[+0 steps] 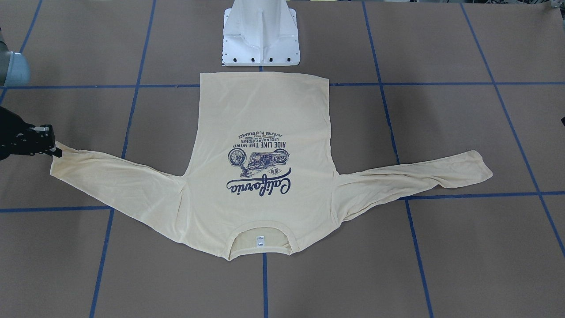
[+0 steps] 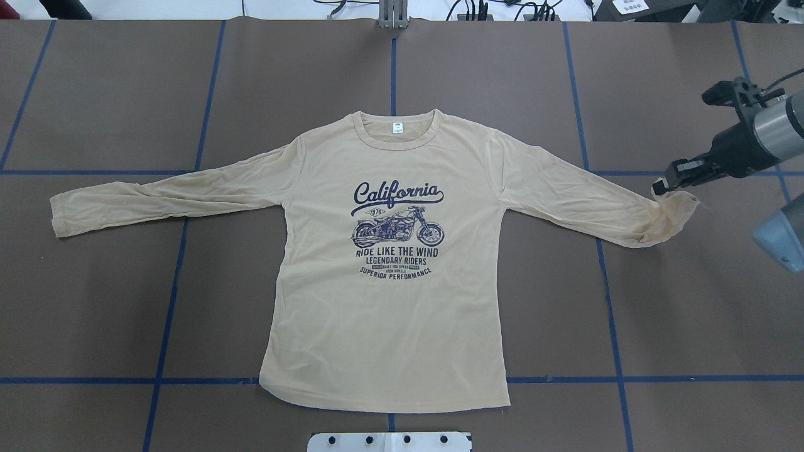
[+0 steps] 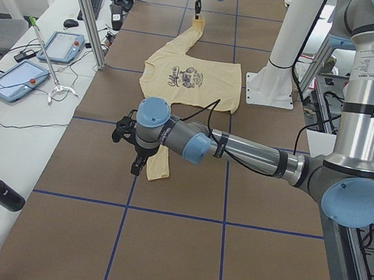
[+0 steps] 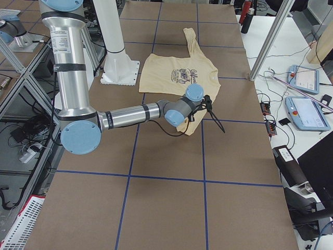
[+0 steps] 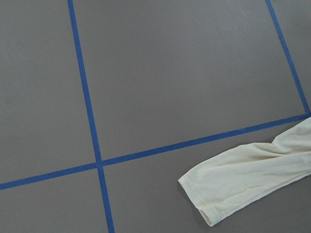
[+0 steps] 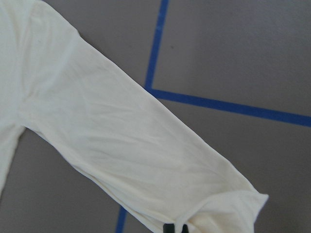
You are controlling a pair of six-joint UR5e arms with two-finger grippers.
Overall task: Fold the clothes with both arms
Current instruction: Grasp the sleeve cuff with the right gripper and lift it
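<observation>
The cream-yellow shirt lies flat and print-up on the brown table, sleeves spread, neck tag away from the robot. My right gripper is shut on the cuff of the shirt's right-hand sleeve and holds that cuff slightly raised; it also shows in the front-facing view. The right wrist view shows the sleeve with a dark fingertip at its end. My left gripper shows only in the exterior left view, near the other cuff; I cannot tell if it is open or shut. That cuff lies flat.
The white pedestal base stands just behind the shirt's hem. Blue tape lines grid the table. A bench across the table from the robot holds tablets and a dark bottle.
</observation>
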